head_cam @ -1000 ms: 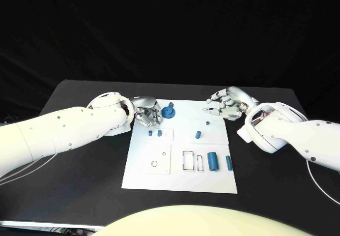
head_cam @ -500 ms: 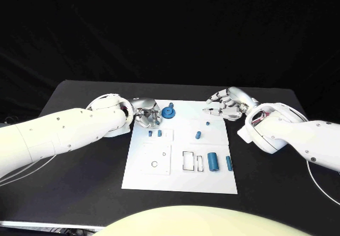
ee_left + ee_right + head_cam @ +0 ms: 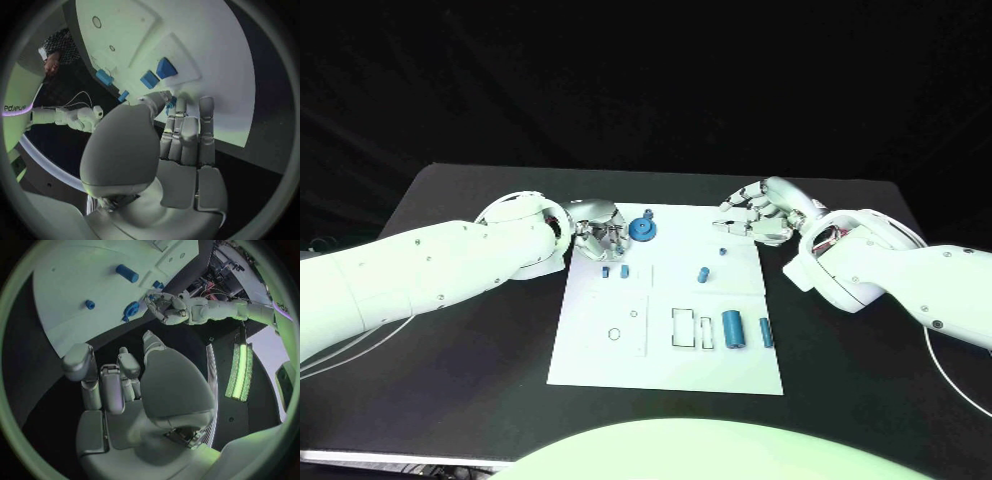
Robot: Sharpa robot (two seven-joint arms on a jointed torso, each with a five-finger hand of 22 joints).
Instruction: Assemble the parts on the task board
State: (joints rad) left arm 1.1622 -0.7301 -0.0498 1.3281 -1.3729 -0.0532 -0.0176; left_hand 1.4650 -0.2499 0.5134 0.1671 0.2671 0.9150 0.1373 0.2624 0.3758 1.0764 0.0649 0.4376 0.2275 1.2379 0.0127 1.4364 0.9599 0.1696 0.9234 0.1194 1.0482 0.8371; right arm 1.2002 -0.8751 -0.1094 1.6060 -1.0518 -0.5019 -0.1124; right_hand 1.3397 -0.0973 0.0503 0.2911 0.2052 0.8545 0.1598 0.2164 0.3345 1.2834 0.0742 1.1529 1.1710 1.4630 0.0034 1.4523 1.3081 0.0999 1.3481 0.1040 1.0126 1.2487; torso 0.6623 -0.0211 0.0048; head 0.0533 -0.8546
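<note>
Nearest on the task board (image 3: 589, 365), two blue cylinders (image 3: 733, 327) are lying beside rectangular slots. Farther up, the left robot hand (image 3: 599, 234) is hovering with curled fingers over the board's far left corner, holding a small blue part, just beside a blue round part (image 3: 643, 229). Across the board, the right robot hand (image 3: 759, 214) is hanging empty, fingers loosely bent.

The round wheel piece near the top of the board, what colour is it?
Blue. The round wheel piece shows best in the head view, against the white task board.

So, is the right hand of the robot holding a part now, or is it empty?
Empty. The right hand hovers at the task board's far right corner, and in the right wrist view its fingers are spread with nothing between them.
</note>
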